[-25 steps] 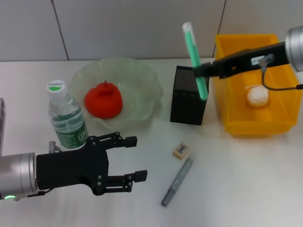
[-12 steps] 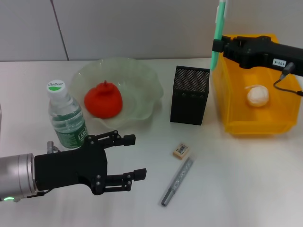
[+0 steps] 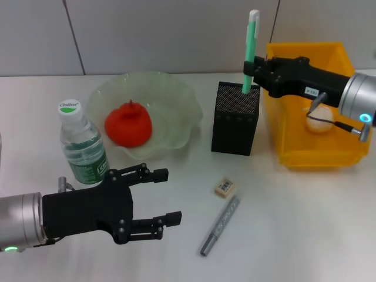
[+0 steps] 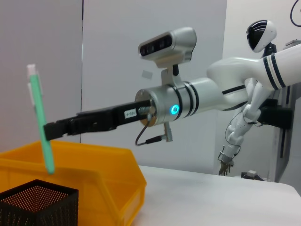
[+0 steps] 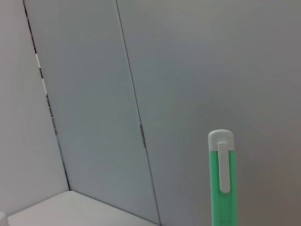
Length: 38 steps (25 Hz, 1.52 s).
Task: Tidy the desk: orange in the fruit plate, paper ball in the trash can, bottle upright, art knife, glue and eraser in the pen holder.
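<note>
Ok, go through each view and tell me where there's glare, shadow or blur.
Head view: even light, soft shadows under the fruit plate and pen holder; the left gripper is sharp.
Left wrist view: the glue is crisp, held by the right gripper; the backdrop is softer.
Right wrist view: flat grey wall, no glare.

a white table (image 3: 305,223) carries the scene. behind it stands a grey panelled wall (image 3: 147,29). a white humanoid robot (image 4: 256,75) stands far off.
</note>
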### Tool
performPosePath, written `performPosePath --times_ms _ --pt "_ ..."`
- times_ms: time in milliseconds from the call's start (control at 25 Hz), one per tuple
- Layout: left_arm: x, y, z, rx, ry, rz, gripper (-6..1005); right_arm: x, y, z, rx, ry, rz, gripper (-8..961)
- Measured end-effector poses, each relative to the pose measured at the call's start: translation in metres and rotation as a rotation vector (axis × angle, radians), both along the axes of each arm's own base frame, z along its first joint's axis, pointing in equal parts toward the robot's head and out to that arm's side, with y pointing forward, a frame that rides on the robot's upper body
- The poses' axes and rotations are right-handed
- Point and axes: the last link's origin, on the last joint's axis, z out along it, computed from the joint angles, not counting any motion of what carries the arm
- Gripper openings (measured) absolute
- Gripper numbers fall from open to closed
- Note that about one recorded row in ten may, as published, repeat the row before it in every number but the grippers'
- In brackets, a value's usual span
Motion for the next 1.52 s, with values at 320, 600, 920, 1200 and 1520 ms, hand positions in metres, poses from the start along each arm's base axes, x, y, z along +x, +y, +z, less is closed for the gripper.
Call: performPosePath --times_ms 320,600,920,1200,1520 --pt "-0.001 -0.001 0.0 0.001 -0.001 -0.003 810 0.001 0.01 -0.021 0.007 -0.058 -0.039 181" --pt "-0.001 0.0 0.0 0.002 -0.001 -0.004 810 0.004 0.009 -0.022 0.006 -0.053 -0.053 180" --pt "-0.001 0.0 0.0 0.003 0.001 -0.004 810 0.005 0.009 -0.022 0.007 -0.049 -0.059 200" --pt "-0.001 0.0 0.001 0.004 0.001 -0.003 810 0.004 0.008 -0.022 0.002 -0.043 -0.055 429" --pt "-0.002 0.0 0.001 0.013 0.005 -0.007 810 0.002 0.007 -0.003 0.065 0.116 -0.067 771"
